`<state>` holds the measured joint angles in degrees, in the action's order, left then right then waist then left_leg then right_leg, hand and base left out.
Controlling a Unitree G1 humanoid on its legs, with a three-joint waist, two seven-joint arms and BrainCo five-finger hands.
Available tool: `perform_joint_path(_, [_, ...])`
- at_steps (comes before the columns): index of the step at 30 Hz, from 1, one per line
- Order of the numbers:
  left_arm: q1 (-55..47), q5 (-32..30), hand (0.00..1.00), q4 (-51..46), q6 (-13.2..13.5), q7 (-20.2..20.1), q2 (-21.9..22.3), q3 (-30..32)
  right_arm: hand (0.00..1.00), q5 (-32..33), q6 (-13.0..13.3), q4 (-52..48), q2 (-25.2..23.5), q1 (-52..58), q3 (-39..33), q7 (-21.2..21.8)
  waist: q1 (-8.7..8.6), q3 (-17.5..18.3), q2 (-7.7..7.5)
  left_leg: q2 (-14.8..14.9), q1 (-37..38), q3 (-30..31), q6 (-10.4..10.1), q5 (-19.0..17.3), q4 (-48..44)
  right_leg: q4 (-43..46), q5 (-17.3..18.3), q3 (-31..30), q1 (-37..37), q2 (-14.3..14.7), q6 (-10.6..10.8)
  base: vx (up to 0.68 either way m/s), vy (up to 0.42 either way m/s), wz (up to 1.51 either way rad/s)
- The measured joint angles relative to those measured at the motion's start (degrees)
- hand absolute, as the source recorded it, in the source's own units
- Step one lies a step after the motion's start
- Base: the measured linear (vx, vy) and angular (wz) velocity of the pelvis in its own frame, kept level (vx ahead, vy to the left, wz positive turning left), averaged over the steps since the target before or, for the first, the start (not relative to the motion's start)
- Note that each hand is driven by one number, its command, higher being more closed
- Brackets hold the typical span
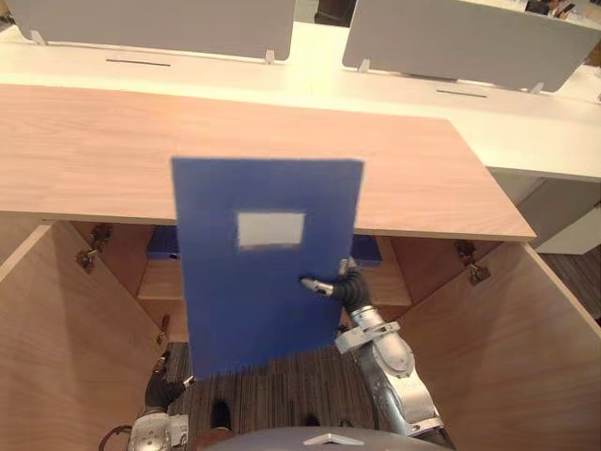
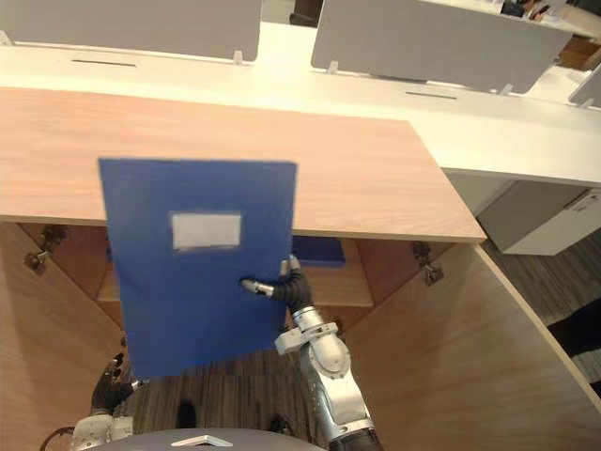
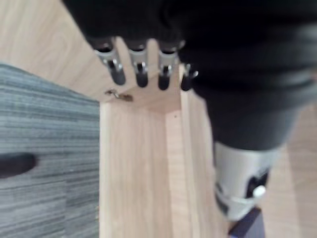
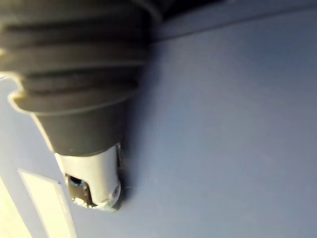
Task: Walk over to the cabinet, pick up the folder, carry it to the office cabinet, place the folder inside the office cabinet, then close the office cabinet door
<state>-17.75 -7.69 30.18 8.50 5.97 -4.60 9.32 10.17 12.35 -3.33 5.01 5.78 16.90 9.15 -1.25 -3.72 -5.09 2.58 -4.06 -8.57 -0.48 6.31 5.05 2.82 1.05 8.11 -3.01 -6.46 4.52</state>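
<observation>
The right hand (image 1: pixel 331 285) is clamped on the blue folder (image 1: pixel 254 301), thumb pressed on its front near the edge at about 4 o'clock. The folder stands upright in the air before the open cabinet (image 1: pixel 113 160), so I judge the carrying is finished and the placing step is in hand. The left hand (image 1: pixel 162 387) hangs at 7 o'clock with relaxed, parted fingers, holding nothing; the next move probably calls for lowering the folder and pushing it toward 12 o'clock onto the shelf (image 1: pixel 399 287), clear of the blue item (image 1: pixel 366 250) lying there
</observation>
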Motion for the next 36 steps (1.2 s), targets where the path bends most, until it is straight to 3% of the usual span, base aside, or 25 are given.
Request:
perform_joint_path(3, [4.35, -0.39, 0.00, 0.25, 0.20, 0.47, -0.20, -1.03, 1.00, -3.32, 0.16, 2.48, 0.70, -5.49, 2.14, -1.62, 0.62, -5.00, 0.81, 0.19, -3.37, -0.92, 0.09, 0.64, -1.77, 5.19, 0.25, -1.10, -5.24, -0.22, -0.21, -0.07, 0.015, -0.08])
perform_joint_path(5, [8.69, -0.38, 0.00, 0.20, 0.69, 1.35, -0.78, -0.89, 1.00, -4.66, 0.19, 2.56, 0.86, -10.04, 2.86, -2.70, 0.84, -9.79, 1.07, 1.10, -11.16, -0.72, 0.66, -2.99, -12.77, 10.40, 1.27, -0.91, -10.16, -0.38, -0.66, -0.18, -0.010, 0.04])
perform_joint_path(7, [12.07, -0.39, 0.00, -0.30, 0.62, 2.11, -0.91, -0.33, 1.00, -7.19, 0.82, 2.09, 1.69, -15.10, 5.02, -4.37, 1.28, -13.79, 3.52, 3.37, -21.93, -0.16, 1.01, -7.79, -26.46, 19.78, 4.17, -1.28, -18.92, -0.28, -0.68, -0.24, 0.019, -0.10])
perform_joint_path(11, [12.29, -0.39, 0.00, -3.50, 0.60, 2.68, -0.57, -0.17, 1.00, -10.21, 1.11, 0.18, 2.02, -15.88, 7.70, -5.11, 1.89, -15.38, 4.52, 6.42, -32.20, -0.91, 0.76, -12.97, -37.96, 31.96, 10.12, -1.03, -29.03, -0.69, -1.37, -0.20, -0.001, 0.06])
perform_joint_path(17, [12.29, -0.25, 0.00, -9.15, 0.59, 3.65, 1.93, 0.63, 1.00, -12.85, 1.09, -3.05, 2.96, -18.96, 5.96, -7.18, 3.18, -16.88, 5.45, 9.99, -43.88, -3.28, 0.97, -13.71, -45.33, 40.66, 11.84, -1.11, -41.25, -1.28, -2.00, -0.11, -0.038, 0.02])
perform_joint_path(21, [13.11, -0.25, 0.00, -11.75, 0.57, 3.66, 1.94, 0.41, 1.00, -12.67, 1.07, -3.54, 2.98, -19.90, 3.26, -7.91, 3.61, -18.04, 5.91, 10.61, -49.27, -3.21, 1.24, -14.57, -49.58, 45.35, 13.17, -1.28, -46.85, -1.89, -2.03, -0.07, -0.013, 0.00])
perform_joint_path(27, [17.28, 0.87, 0.00, -22.61, 0.14, 3.24, 1.79, -0.35, 1.00, -6.88, 0.30, -4.55, 0.67, -23.04, -2.77, -8.55, 4.14, -21.45, 6.46, 11.00, -55.97, -3.05, 1.37, -15.23, -54.26, 51.50, 15.04, -1.71, -53.89, -3.15, -2.08, -0.04, -0.043, 0.05])
perform_joint_path(32, [17.40, 1.42, 0.00, -25.06, 0.22, 3.23, 1.87, -0.35, 1.00, 2.77, 0.48, -4.53, -2.88, -25.40, -11.87, -13.30, 4.65, -21.77, 6.51, 11.00, -59.15, -2.75, 1.37, -15.26, -55.33, 53.54, 15.87, -1.72, -57.29, -3.44, -2.35, 0.03, -0.061, 0.03])
perform_joint_path(36, [19.02, 1.42, 0.00, -25.24, 0.21, 3.22, 1.86, -0.40, 1.00, 8.14, 1.49, -4.38, -2.84, -27.05, -17.76, -16.02, 4.65, -21.76, 6.50, 11.10, -60.67, -2.20, 1.26, -15.67, -56.05, 54.57, 16.53, -1.36, -58.60, -3.47, -2.60, 0.06, -0.075, 0.04])
